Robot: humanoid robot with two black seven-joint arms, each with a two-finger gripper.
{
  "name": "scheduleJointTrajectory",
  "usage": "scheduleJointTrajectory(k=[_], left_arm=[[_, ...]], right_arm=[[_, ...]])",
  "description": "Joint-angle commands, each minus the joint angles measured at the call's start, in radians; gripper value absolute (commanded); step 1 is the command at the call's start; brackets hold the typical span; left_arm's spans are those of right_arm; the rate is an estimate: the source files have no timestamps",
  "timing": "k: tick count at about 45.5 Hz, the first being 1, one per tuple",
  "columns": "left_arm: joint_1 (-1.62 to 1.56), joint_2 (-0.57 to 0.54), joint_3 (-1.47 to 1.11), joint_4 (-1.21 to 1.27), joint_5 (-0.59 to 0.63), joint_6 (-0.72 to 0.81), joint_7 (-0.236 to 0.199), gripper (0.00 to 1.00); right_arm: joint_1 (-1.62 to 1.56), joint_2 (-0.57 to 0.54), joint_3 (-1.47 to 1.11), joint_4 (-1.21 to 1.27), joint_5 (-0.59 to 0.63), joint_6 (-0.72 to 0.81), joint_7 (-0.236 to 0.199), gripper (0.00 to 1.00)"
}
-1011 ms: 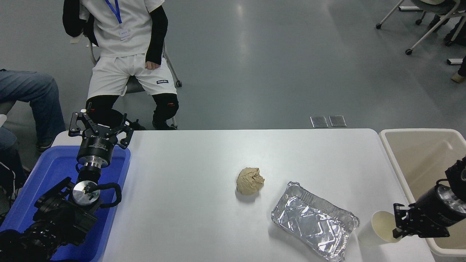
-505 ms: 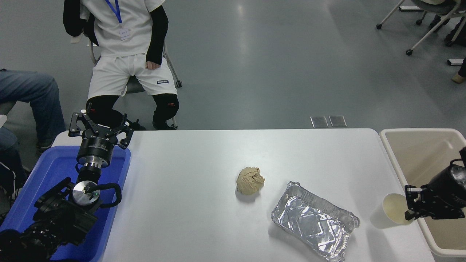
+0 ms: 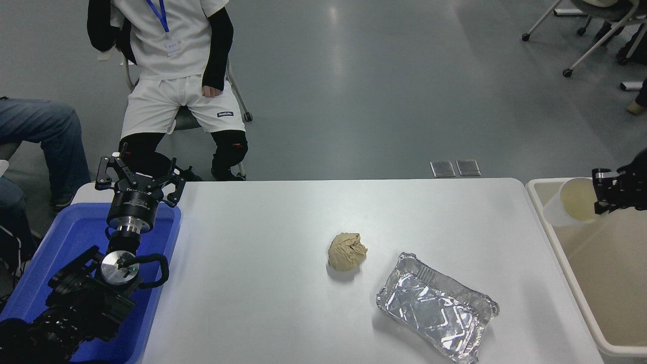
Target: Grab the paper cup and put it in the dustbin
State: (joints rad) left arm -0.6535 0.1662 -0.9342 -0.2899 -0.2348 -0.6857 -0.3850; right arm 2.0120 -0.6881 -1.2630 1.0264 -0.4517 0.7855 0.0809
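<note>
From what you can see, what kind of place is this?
Probably a robot lab or test room in an office: a grey polished floor, wheeled chairs, people seated watching, and a white table laid out with waste to sort.

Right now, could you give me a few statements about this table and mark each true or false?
1. The right gripper holds the cup over the bin. True.
2. The paper ball lies inside the foil tray. False: it sits on the table, apart from the tray.
3. The left gripper is over the blue tub. True.
4. The cup stands on the table. False: it is lifted, tilted.
</note>
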Motion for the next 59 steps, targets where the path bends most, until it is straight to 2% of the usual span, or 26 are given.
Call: scheduleJointTrajectory(k=[1, 28, 49, 59], left_arm=[[0.0, -0.001, 0.0, 0.0, 0.0, 0.0, 0.0, 0.99], [0.0, 0.001, 0.0, 0.0, 0.0, 0.0, 0.001, 0.99], [0.0, 0.001, 0.0, 0.0, 0.0, 0.0, 0.0, 0.99], [0.0, 0.001, 0.0, 0.0, 0.0, 0.0, 0.0, 0.99]], right_arm=[[0.162, 0.027, -0.085, 0.0, -0.022, 0.0, -0.007, 0.0], [0.211, 0.033, -0.156, -0.014, -0.033, 0.0, -0.007, 0.0], [0.048, -0.087, -0.144, -0.203, -0.016, 0.0, -0.007, 0.0], [-0.108, -0.133, -0.04, -0.321, -0.016, 0.0, -0.007, 0.0]])
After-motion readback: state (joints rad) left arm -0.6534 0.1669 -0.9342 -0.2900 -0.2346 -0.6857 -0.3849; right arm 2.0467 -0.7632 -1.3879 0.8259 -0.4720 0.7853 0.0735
